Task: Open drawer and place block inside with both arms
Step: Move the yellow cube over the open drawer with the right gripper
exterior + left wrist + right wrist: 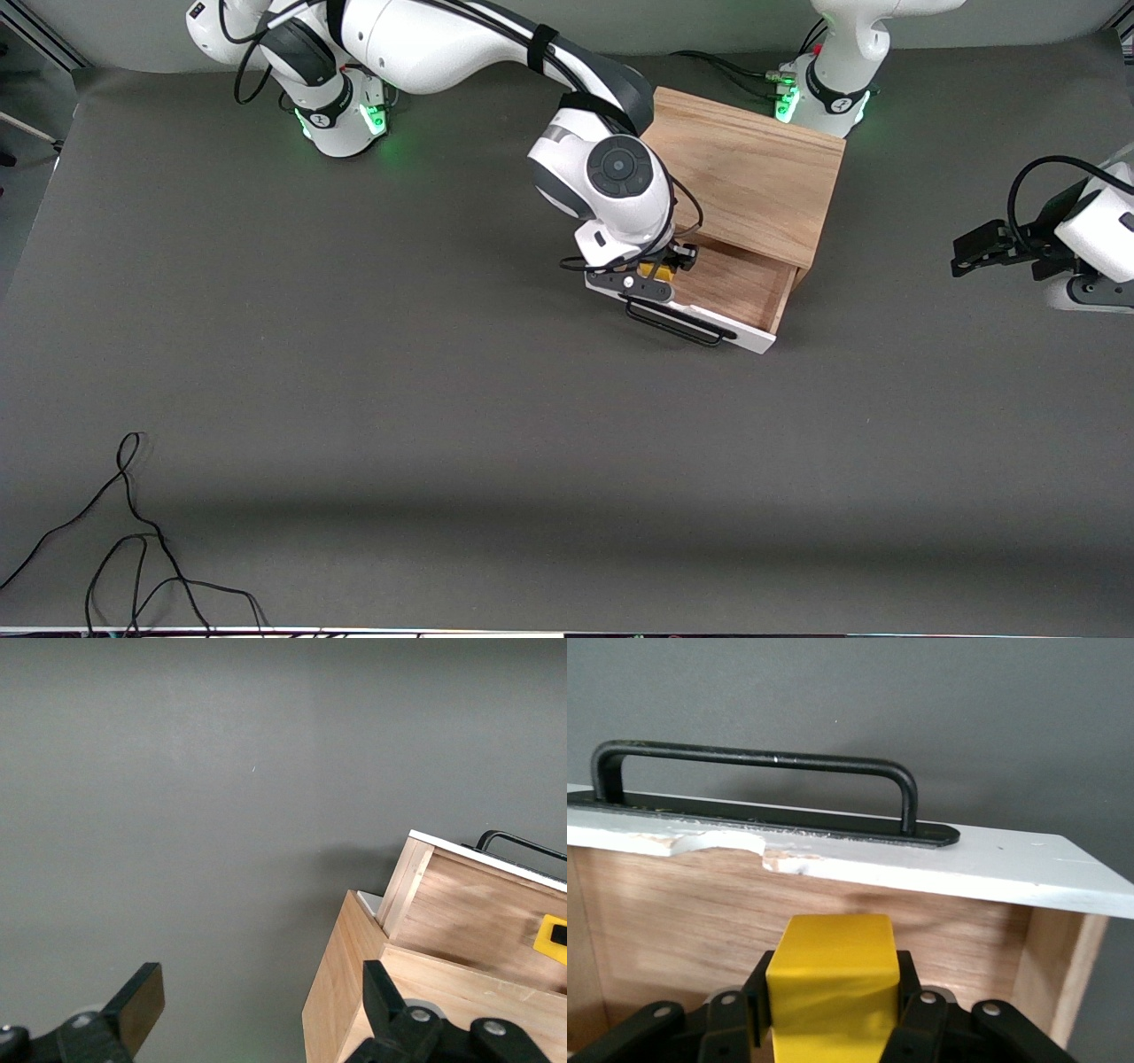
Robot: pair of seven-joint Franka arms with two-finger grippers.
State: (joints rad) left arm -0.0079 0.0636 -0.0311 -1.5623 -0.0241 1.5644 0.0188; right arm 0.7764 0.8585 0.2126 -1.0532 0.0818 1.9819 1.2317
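1. Trailing across the grey table point(354, 399), a loose black cable point(133, 532) lies at the right arm's end, much nearer to the front camera than the box.
2. Reaching out from its base, the right arm point(443, 35) bends down to the box point(753, 173), a light-wood case standing toward the left arm's end of the table.
3. The drawer point(744, 292) is pulled out of the box toward the front camera, so its wooden floor shows. Its white front panel point(966, 864) is chipped along the top edge, and a black bar handle point(753, 771) is fixed on the outside of that panel.
4. The right gripper point(660, 266) hangs over the open drawer, just inside the front panel. Its fingers point(917, 1014) are closed tight on the block point(833, 988), a plain yellow cube pinched on two sides.
5. The block is thus over the drawer, held clear of the wooden floor as far as the right wrist view shows, close to the inner face of the panel.
6. The left arm point(1099, 230) waits off to the side of the box, at its own end of the table.
7. The left gripper point(979, 248) hovers there with its fingers point(137, 1005) spread wide apart and nothing between them; its wrist view looks at the side of the box and the drawer.
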